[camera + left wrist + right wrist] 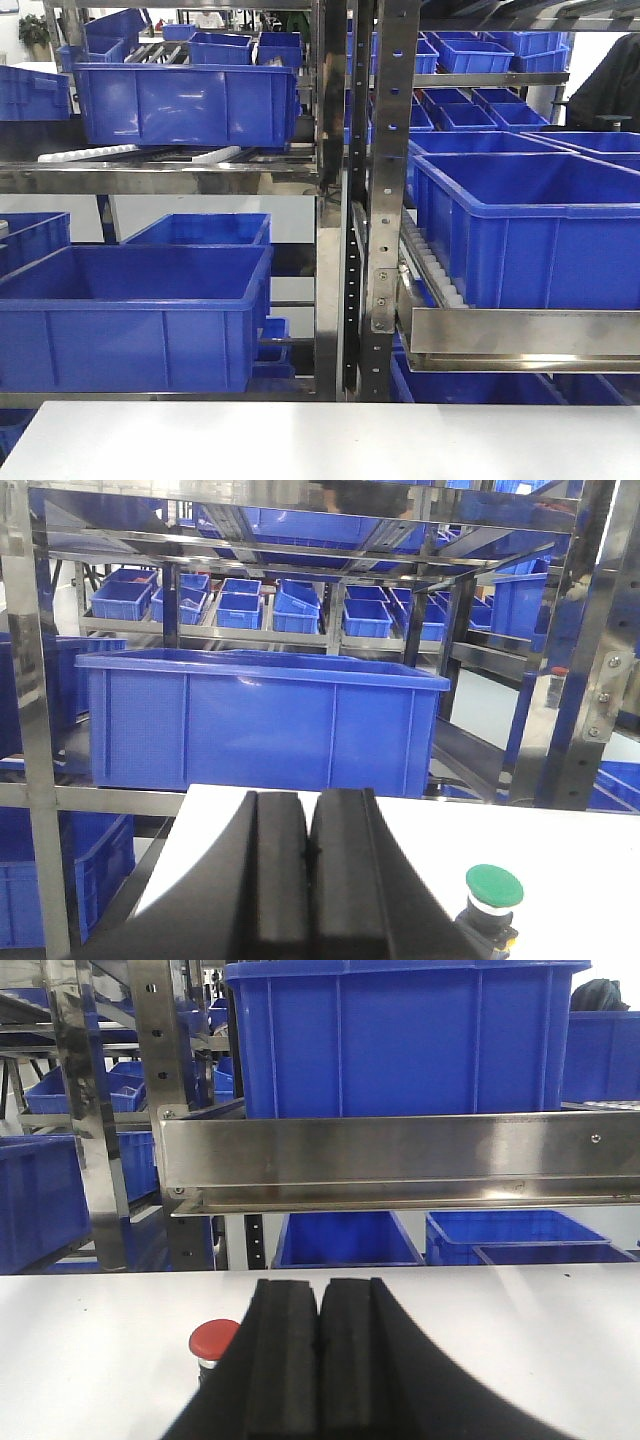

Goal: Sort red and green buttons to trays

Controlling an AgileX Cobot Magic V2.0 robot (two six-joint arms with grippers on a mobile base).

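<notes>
The left gripper [310, 810] has its black pads pressed together on nothing; the green button [494, 888] stands apart on its right in the wrist view, with bare white table [570, 850] running to the far edge below a blue bin [260, 725]. The right gripper [320, 1295] is likewise closed and empty; the red button [213, 1340] sits just beside its left finger, short of the edge where a steel rail [400, 1165] crosses.

No writing, label, brand, number or sign can be read in any view. The blue bins [185, 105], the steel rack [385, 200], the green button [494, 885] and the red button [214, 1338] all show plain, unmarked faces as far as can be made out.
</notes>
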